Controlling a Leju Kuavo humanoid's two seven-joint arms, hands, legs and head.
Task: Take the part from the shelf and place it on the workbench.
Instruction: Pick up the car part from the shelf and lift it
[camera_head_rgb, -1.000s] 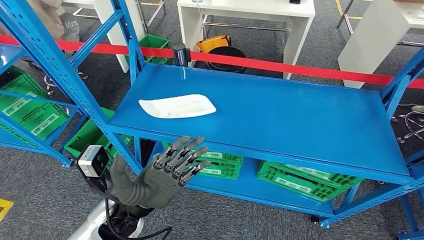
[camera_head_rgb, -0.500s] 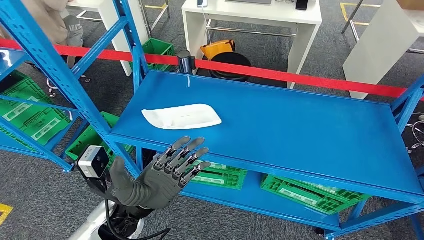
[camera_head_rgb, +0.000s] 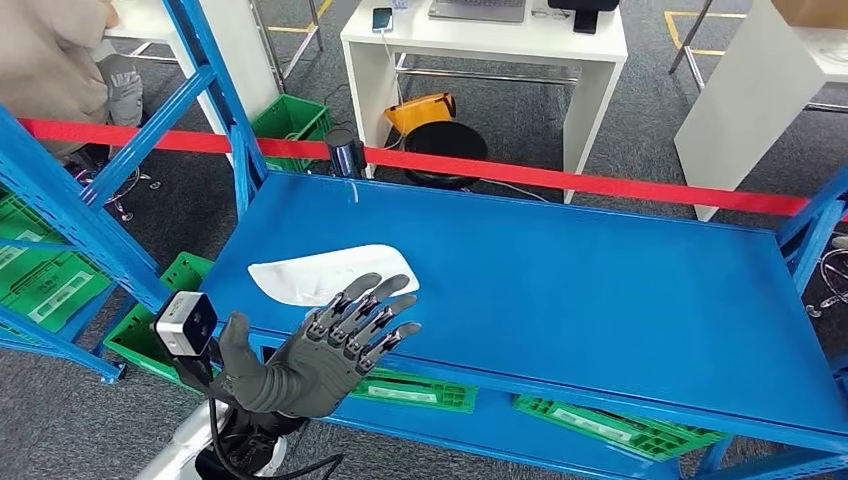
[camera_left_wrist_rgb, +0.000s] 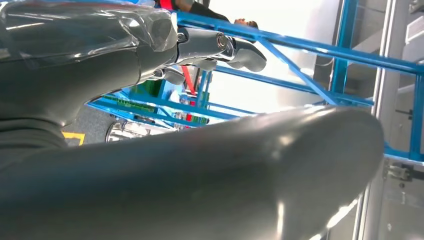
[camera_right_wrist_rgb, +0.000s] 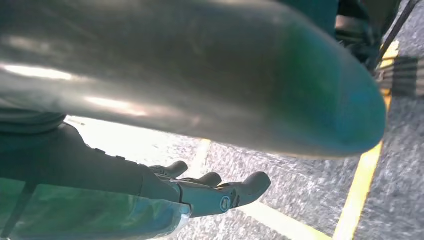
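Fingers (camera_head_rgb: 372, 312) of left hand (camera_head_rgb: 315, 350) spread, holding nothing; white part (camera_head_rgb: 320, 272) on shelf (camera_head_rgb: 560, 290) just beyond fingertips. Right hand (camera_right_wrist_rgb: 200, 192) loosely extended, holding nothing.

You're looking at grey carpet (camera_head_rgb: 620, 160) with yellow floor lines (camera_head_rgb: 690, 25). A red barrier tape (camera_head_rgb: 600, 182) runs across behind the blue racking. Beyond it stands a white desk (camera_head_rgb: 480, 40), with green crates (camera_head_rgb: 290, 118) on the floor nearby.
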